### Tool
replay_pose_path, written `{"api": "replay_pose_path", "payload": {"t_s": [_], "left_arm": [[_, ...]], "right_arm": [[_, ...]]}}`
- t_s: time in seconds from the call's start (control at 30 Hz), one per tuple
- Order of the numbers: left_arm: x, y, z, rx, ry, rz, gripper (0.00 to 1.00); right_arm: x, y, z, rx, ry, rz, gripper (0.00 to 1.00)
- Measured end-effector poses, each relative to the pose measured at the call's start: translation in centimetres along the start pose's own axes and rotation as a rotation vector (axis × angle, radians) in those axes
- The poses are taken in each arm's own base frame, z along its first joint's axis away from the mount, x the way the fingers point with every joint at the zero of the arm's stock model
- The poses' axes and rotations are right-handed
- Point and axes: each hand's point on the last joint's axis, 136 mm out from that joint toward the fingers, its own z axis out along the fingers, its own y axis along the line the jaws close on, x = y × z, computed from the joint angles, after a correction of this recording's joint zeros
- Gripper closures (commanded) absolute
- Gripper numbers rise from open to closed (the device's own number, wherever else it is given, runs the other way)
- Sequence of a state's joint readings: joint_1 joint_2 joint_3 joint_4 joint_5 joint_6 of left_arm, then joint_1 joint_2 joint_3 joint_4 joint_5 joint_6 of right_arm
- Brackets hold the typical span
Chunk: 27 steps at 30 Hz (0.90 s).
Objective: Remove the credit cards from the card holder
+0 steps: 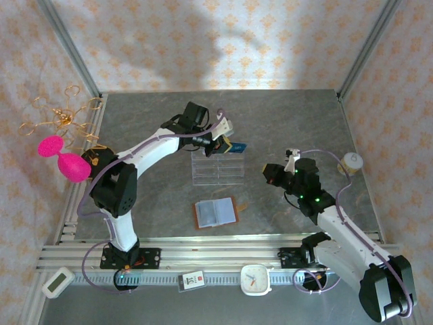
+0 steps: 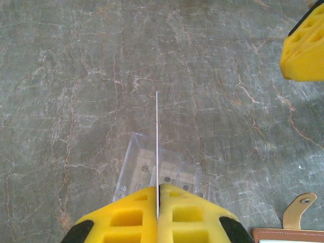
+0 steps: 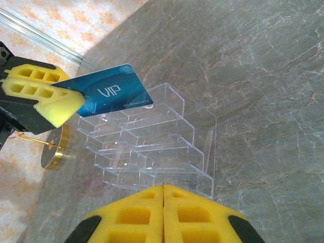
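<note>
The bright blue plastic card marked VIP (image 3: 114,91) is gripped at one end by the left gripper (image 3: 43,98), whose yellow foam pads are pressed shut on it. The card is held at the far right corner of the clear plastic compartment tray (image 1: 218,169); whether it touches the tray cannot be told. The right gripper (image 3: 163,195) is closed on nothing, pad against pad, to the right of the tray. The brown leather folding card holder (image 1: 216,212) is laid open on the tray's near side, apart from it.
</note>
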<state>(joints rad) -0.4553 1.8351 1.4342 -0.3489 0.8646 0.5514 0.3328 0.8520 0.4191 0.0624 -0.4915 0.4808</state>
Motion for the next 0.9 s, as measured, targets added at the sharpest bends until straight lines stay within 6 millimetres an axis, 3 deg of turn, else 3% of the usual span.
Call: {"api": "replay_pose_path", "payload": {"t_s": [0.5,0.9], "left_arm": [[-0.3,1.3,0.5,0.001,0.001,-0.008,1.00],[2.0,1.6,2.1,0.033,0.061,-0.043,1.00]], "right_arm": [[-0.3,0.4,0.0,-0.010,-0.006,-0.008,0.93],[-1.2,1.1,-0.2,-0.024,-0.024,-0.023,0.93]]}}
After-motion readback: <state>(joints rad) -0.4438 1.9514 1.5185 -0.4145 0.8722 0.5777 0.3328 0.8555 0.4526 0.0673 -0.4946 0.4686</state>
